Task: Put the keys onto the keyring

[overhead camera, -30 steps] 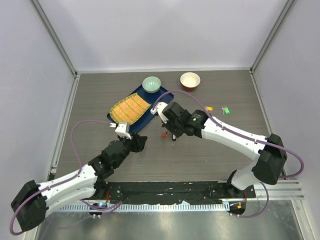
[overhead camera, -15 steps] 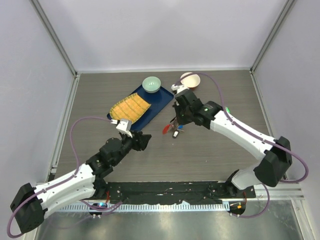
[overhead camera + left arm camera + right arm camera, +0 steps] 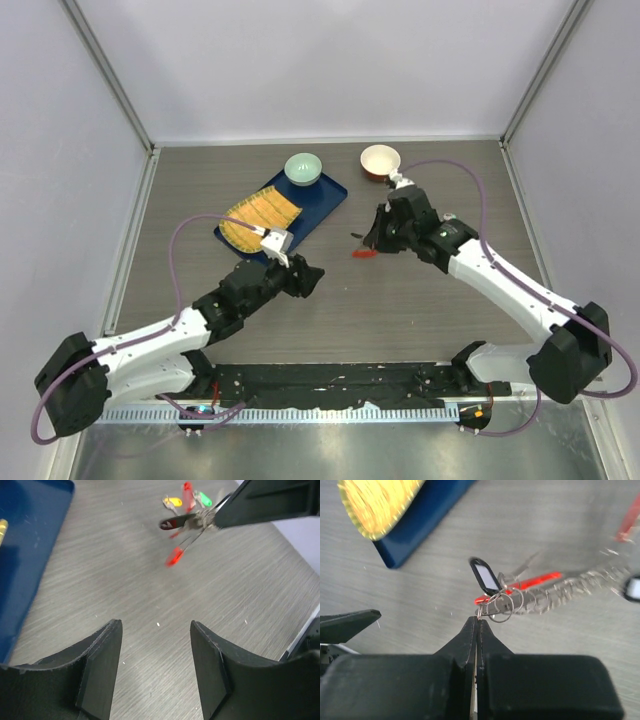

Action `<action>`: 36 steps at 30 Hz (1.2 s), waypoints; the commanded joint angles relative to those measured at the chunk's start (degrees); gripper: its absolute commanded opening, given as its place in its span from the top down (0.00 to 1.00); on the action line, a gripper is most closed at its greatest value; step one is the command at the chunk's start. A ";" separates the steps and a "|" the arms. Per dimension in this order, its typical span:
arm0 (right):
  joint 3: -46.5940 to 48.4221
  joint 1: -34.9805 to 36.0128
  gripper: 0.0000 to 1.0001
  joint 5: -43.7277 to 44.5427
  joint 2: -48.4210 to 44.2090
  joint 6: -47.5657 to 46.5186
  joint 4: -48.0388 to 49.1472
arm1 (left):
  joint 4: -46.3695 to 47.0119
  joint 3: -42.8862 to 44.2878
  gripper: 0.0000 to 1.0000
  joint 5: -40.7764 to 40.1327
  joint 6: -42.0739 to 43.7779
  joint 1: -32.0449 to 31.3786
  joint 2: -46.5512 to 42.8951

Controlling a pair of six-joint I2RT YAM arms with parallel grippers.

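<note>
Right wrist view, keyring [image 3: 505,601] hanging above the table [image 3: 560,525], right gripper [image 3: 477,625] pinching its ring with closed jaws, yellow key [image 3: 172,502] and green key [image 3: 203,500] lying on the table beyond, left gripper [image 3: 156,645] waiting apart, jaws wide, holding nothing, near the tray [image 3: 30,535].

- Left arm [image 3: 150,350]: is lying low, slanting from its base at the near left up and to the right, toward the middle of the workspace.
- Left gripper [image 3: 156,630]: is hovering with its fingers parted, and nothing is sitting between them. It is pointing toward the other gripper.
- Right arm [image 3: 510,285]: is slanting from its base at the near right up and to the left, with the wrist tipping downward.
- Right gripper [image 3: 476,622]: is pinching tight, fingertips meeting on a ring of the keyring [image 3: 506,599].
</note>
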 commanded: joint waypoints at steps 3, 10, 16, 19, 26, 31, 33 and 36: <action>-5.60 2.01 0.99 -5.67 0.37 10.40 11.97 | 5.82 2.95 0.38 0.26 4.15 -3.39 5.91; -8.07 3.86 0.99 -5.67 2.38 15.15 17.95 | 13.98 2.78 0.37 -4.92 6.88 -6.99 12.95; -8.34 5.09 0.99 -6.90 3.18 15.95 19.88 | 33.89 -3.09 0.37 -10.37 12.33 -9.02 19.36; -8.77 5.27 0.99 -6.99 3.09 16.65 20.41 | 44.89 -5.56 0.37 -10.91 16.54 -9.72 22.00; -10.27 5.44 0.99 -7.95 2.57 17.97 21.73 | 63.29 -7.68 0.38 -13.98 24.37 -10.43 32.02; -11.50 5.36 0.98 -8.48 1.95 18.23 22.26 | 67.87 -6.45 0.38 -16.79 25.17 -10.43 35.72; -11.94 5.44 0.96 -8.92 2.04 18.15 22.35 | 68.93 -6.28 0.36 -18.28 25.17 -10.43 36.07; -12.55 5.36 0.91 -9.27 2.65 17.01 22.61 | 68.85 -6.54 0.36 -18.73 26.22 -10.43 35.29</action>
